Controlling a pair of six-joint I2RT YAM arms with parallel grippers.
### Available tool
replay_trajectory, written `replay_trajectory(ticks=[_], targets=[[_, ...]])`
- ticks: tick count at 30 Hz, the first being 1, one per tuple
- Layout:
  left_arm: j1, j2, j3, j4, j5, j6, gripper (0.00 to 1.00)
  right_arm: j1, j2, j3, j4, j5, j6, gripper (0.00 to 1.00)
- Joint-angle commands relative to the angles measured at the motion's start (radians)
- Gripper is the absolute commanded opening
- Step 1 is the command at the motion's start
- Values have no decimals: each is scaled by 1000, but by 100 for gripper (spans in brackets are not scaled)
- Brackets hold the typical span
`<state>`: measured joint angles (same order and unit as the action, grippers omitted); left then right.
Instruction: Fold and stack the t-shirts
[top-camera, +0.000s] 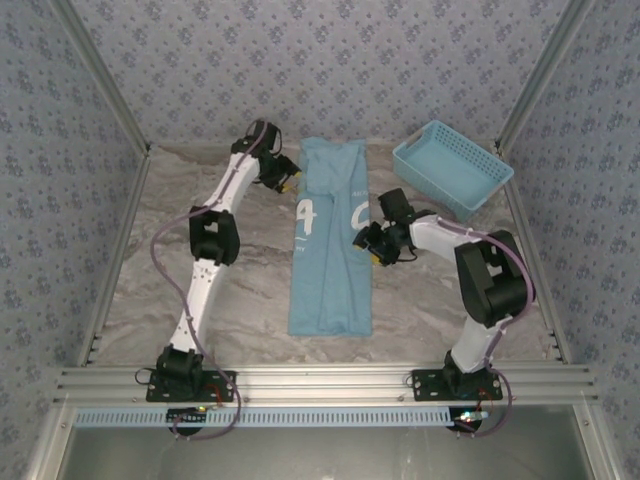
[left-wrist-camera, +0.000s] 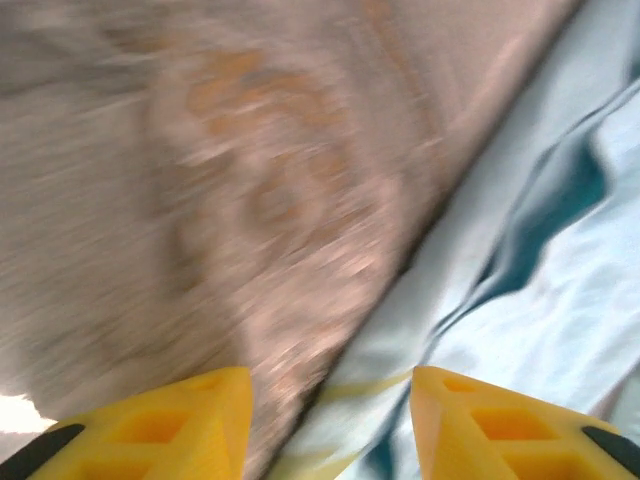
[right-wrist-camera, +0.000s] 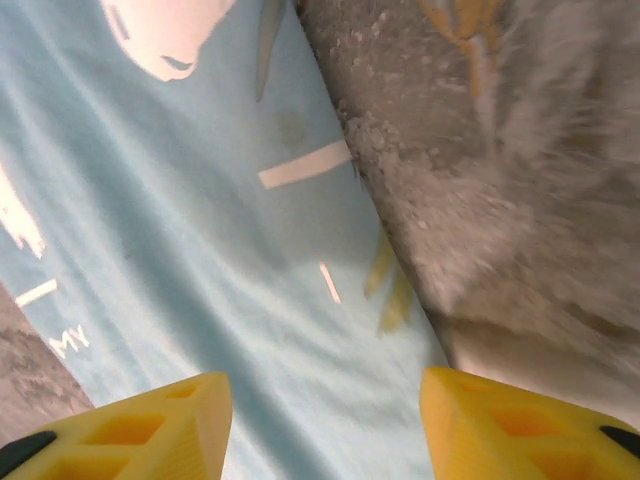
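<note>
Left hand (left-wrist-camera: 330, 400) open, right hand (right-wrist-camera: 325, 400) open, each at the t-shirt (top-camera: 330, 270) edge

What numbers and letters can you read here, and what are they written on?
"4": big white number on the t-shirt, top view.
"C": white shape beside it, maybe a letter partly folded away.
"MY": tiny white letters on the same shirt, right wrist view.
Other white marks on it: cut off by folds or the picture's edge, unreadable.

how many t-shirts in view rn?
1. The t-shirt lies as a long folded strip down the middle of the table. Another could be hidden beneath it; I can't tell.
</note>
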<state>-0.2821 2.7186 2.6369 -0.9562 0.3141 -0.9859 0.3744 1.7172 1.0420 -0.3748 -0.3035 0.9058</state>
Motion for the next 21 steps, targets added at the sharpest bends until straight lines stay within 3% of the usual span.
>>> replay_trajectory(ticks=[1,4,10,14,21], targets=[[-5,-347,-374,0,-66,129,47,-3,-124,-16,-147,91,-73,57],[-12,-633,-895,200,9,124,48,8,-198,-76,-212,73,-72,57],[-118,-1028,-1495,272,114,185,48,79,-359,-245,-318,-17,-17,54],[-230,-1173,-1712,267,178,173,48,150,-397,-324,-332,-68,26,54],[-403,-1224,-1880,377,206,51,49,235,-396,-437,-168,-111,128,54]])
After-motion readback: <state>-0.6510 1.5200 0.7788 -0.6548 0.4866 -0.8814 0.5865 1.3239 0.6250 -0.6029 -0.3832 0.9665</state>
